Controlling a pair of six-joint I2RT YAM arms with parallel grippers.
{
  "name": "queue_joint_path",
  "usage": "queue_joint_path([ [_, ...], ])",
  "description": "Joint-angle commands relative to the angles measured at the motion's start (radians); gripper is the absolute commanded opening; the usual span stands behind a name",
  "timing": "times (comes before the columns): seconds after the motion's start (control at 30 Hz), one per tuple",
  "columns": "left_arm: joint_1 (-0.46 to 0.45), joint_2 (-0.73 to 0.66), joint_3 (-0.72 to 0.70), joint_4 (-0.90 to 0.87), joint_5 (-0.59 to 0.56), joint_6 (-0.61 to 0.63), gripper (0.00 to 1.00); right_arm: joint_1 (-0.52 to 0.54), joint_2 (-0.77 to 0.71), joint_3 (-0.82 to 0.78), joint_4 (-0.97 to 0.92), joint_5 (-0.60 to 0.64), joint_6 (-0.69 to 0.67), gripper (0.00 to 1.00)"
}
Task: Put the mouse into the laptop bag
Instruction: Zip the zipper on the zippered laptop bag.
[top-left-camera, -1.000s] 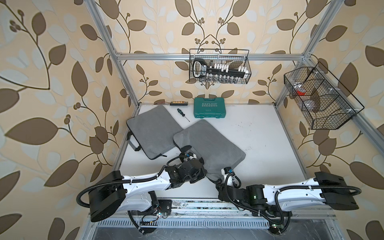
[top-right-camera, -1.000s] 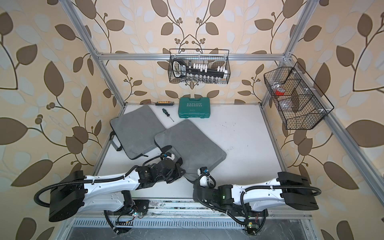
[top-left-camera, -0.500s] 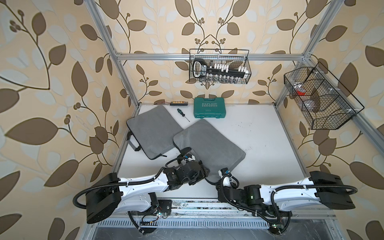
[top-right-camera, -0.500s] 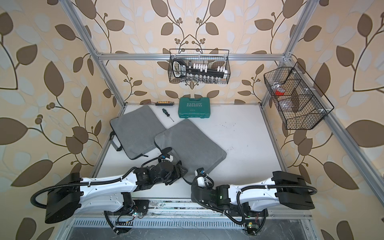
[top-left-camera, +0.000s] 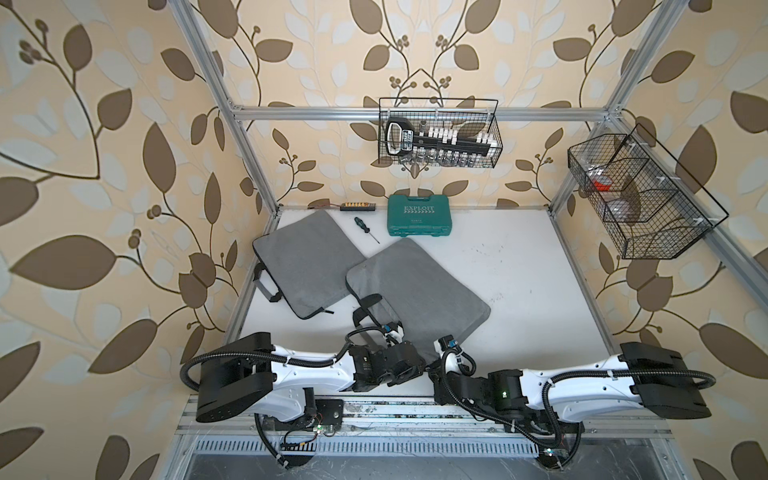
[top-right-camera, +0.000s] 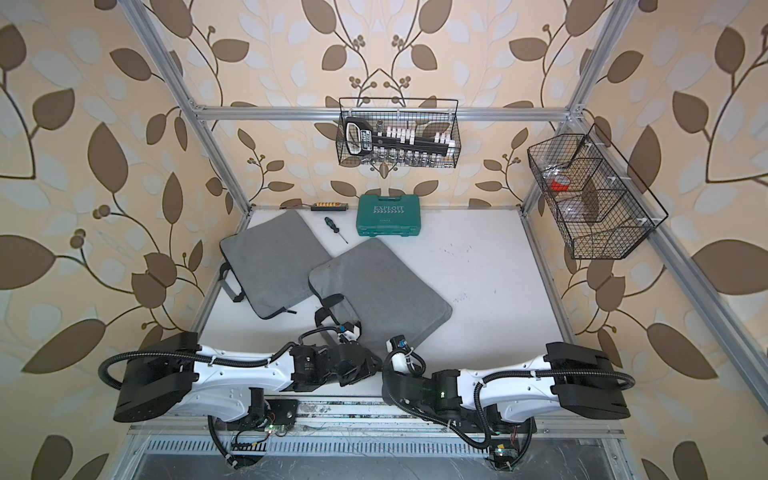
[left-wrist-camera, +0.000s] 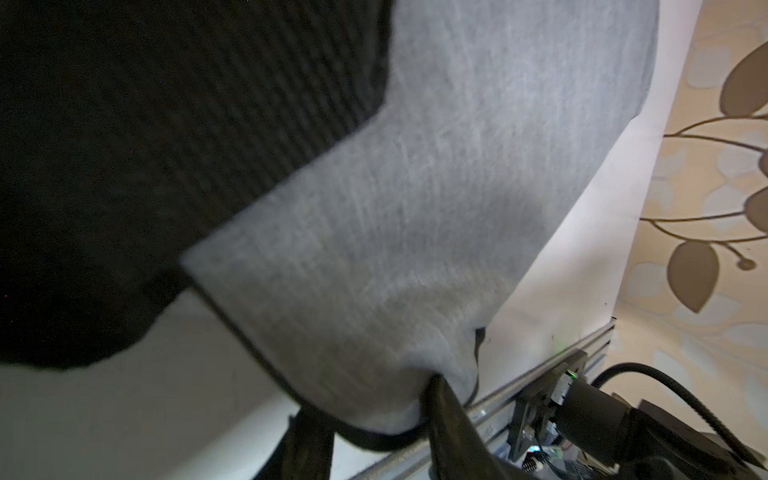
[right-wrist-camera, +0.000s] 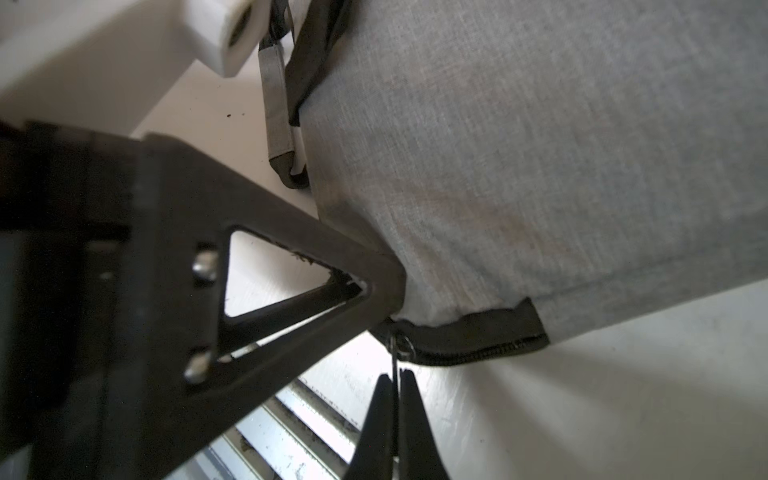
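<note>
Laptop bag (top-left-camera: 419, 291) lies diagonally mid-counter (top-left-camera: 532, 291). You have both arms laid low along the front edge, forearms pointing at each other and meeting at the bag's nearest corner. Your right hand (right-wrist-camera: 392, 382) is clenched on the thin metal zipper pull (right-wrist-camera: 392, 353) at that corner, fingertips pressed together around it. Your left hand (right-wrist-camera: 380, 305) has its tips against the same corner, right beside the pull. In the left wrist view its fingers (left-wrist-camera: 449, 415) straddle the bag's black-trimmed edge, but I cannot tell whether they pinch the fabric or merely touch it.

That corner lies close to the front rail (top-left-camera: 395, 411), so you have little room toward yourself. Bare counter runs from the bag's right edge to the side frame. A second bag (top-left-camera: 305, 262) meets the bag's far left corner, and a green case (top-left-camera: 419, 216) and a screwdriver (top-left-camera: 365, 229) lie just behind.

The bag is grey woven fabric, flat but puckered at the held corner. It has a black handle (top-left-camera: 370, 307) on the edge toward your left arm and a short run of zipper tape (right-wrist-camera: 469, 338) beside the pull.
</note>
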Motion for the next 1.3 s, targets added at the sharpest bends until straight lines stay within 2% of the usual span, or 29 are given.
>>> queue_joint_path([
  [0.0,0.003,0.013,0.045,-0.005,-0.124,-0.014,0.46,0.001,-0.027,-0.025,0.043,0.0,0.017,0.0],
  [0.07,0.005,0.004,0.05,-0.035,-0.183,-0.022,0.53,0.001,-0.027,-0.039,0.044,-0.002,0.028,0.0],
  [0.13,0.015,-0.005,0.052,-0.04,-0.193,-0.021,0.55,0.001,-0.029,-0.049,0.048,-0.002,0.031,0.0],
  [0.23,0.016,-0.012,0.062,-0.039,-0.213,-0.017,0.66,0.0,-0.032,-0.052,0.051,-0.007,0.033,0.0],
  [0.3,0.016,-0.001,0.066,-0.021,-0.214,-0.015,0.67,0.002,-0.035,-0.052,0.057,-0.011,0.029,0.0],
  [0.33,0.016,0.011,0.07,-0.007,-0.206,-0.016,0.65,0.001,-0.038,-0.054,0.068,-0.016,0.025,0.0],
  [0.37,0.017,0.025,0.071,0.013,-0.197,-0.011,0.59,0.001,-0.039,-0.056,0.077,-0.02,0.021,0.0],
  [0.47,0.019,0.056,0.076,0.038,-0.18,-0.021,0.29,0.002,-0.031,-0.055,0.078,-0.015,0.03,0.0],
  [0.57,0.028,0.049,0.077,0.024,-0.182,-0.025,0.06,0.0,-0.008,-0.043,0.001,0.021,0.087,0.0],
  [0.63,0.04,0.024,0.075,0.004,-0.18,-0.019,0.0,-0.001,0.0,-0.041,-0.053,0.04,0.129,0.0],
  [0.87,0.094,-0.11,0.019,-0.044,-0.168,-0.005,0.0,-0.046,-0.041,-0.119,-0.111,0.047,0.224,0.0],
  [1.1,0.1,-0.187,-0.018,-0.059,-0.124,0.015,0.0,-0.137,-0.138,-0.181,-0.122,0.042,0.216,0.0],
  [1.27,0.1,-0.227,-0.057,-0.032,-0.107,0.016,0.0,-0.239,-0.193,-0.192,-0.109,0.012,0.153,0.0],
])
